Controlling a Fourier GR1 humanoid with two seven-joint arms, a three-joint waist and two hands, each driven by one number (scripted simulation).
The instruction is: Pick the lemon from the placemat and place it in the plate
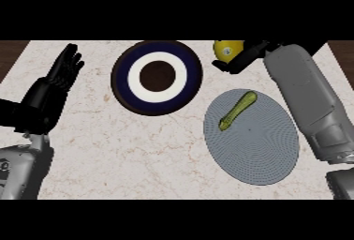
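Observation:
The yellow lemon point(227, 48) is at the top of the head view, with my right hand point(242, 57) shut on it, fingers curled round its right and lower side. It is held just right of the plate point(125, 79), a round one with a dark blue rim, a white ring and a brown centre. Below them lies the grey round placemat point(262, 150), with a green elongated vegetable point(237, 110) on its upper part. My left hand point(55, 82) rests open at the left, fingers up.
The counter is light marble point(131, 154). Dark wood shows at the top left corner point(10, 54) and the top right. My right forearm point(307, 98) runs along the placemat's right side.

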